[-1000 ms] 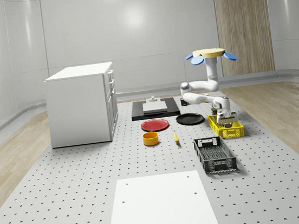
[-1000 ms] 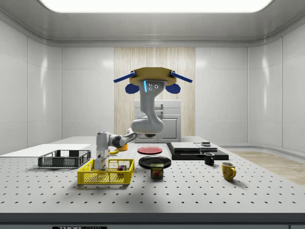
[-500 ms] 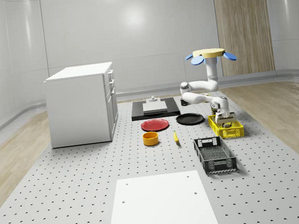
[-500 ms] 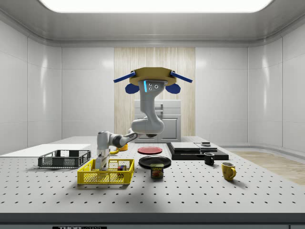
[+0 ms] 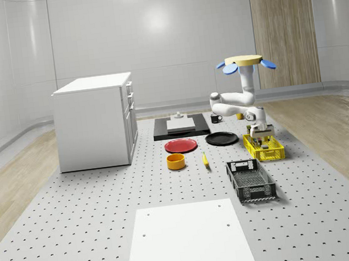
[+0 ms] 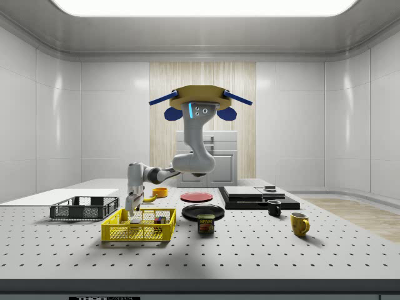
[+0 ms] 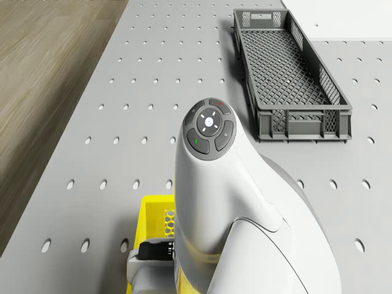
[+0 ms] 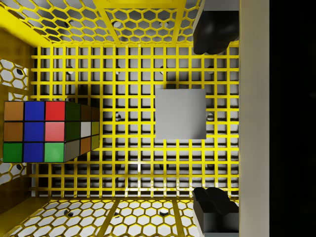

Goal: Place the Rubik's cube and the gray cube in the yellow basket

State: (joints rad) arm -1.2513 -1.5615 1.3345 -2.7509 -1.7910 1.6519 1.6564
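The yellow basket (image 8: 148, 163) holds both cubes on its mesh floor. The Rubik's cube (image 8: 49, 131) lies near one wall and the gray cube (image 8: 180, 113) sits apart from it in the middle. My gripper (image 8: 210, 119) hangs open just above the gray cube, its dark fingertips (image 8: 212, 34) spread well wider than the cube and touching nothing. In the whole-scene view the drone (image 5: 244, 62) hovers behind the basket (image 5: 264, 147), with the arm bent down to the gripper (image 5: 264, 133). In the side view the gripper (image 6: 130, 214) points into the basket (image 6: 139, 231) at its left end.
A black crate (image 5: 251, 180) stands in front of the basket. A black plate (image 5: 221, 139), red plate (image 5: 181, 145), orange bowl (image 5: 176, 161) and banana (image 5: 205, 159) lie to the whole-scene view's left. A can (image 6: 205, 224) and mugs (image 6: 299, 224) sit to the side view's right.
The arm's wrist has lifted, raising the gripper higher over the basket. Drone and upper arm have risen slightly. The basket has stayed in place.
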